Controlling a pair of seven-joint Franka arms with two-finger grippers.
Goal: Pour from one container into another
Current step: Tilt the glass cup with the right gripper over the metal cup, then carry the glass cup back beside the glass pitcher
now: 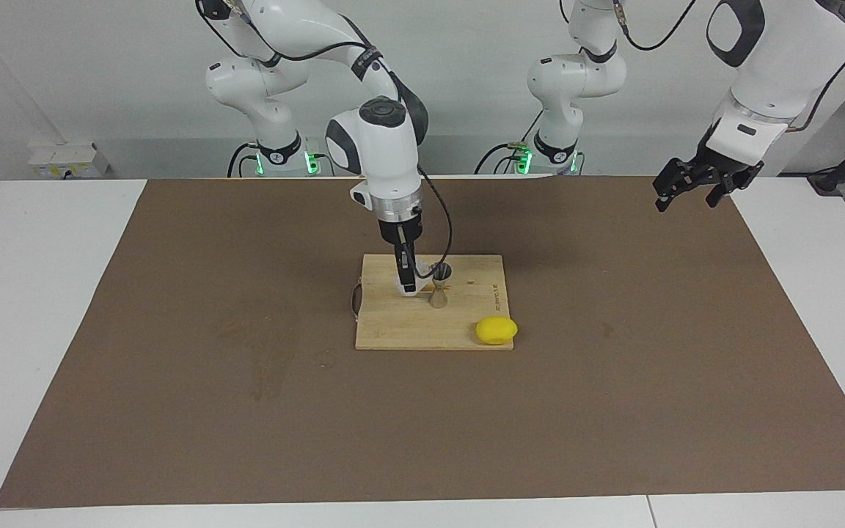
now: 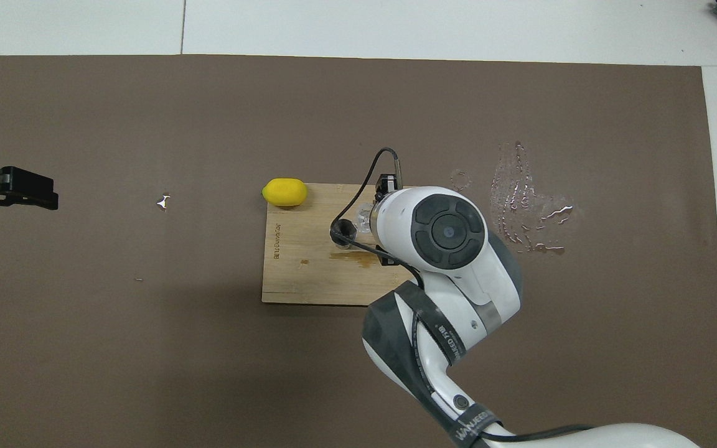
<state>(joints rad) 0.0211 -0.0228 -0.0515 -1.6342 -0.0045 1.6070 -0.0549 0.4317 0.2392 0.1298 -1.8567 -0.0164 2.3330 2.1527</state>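
Observation:
The silver hourglass jigger (image 1: pixel 439 287) stands upright on the wooden board (image 1: pixel 393 330); in the overhead view the jigger (image 2: pixel 344 234) shows beside the right arm's hand. My right gripper (image 1: pixel 409 286) reaches straight down over the board and is shut on the small clear cup (image 1: pixel 428 269). It holds the cup right next to the jigger's top rim. I cannot tell how far the cup (image 2: pixel 365 218) is tilted. My left gripper (image 1: pixel 694 188) hangs open and empty in the air over the mat's edge at the left arm's end, where the arm waits.
A yellow lemon (image 1: pixel 496 331) lies at the board's corner (image 2: pixel 296 280) farthest from the robots, toward the left arm's end. Wet spill marks (image 2: pixel 526 205) glisten on the brown mat toward the right arm's end. A brown stain (image 2: pixel 361 258) marks the board near the jigger.

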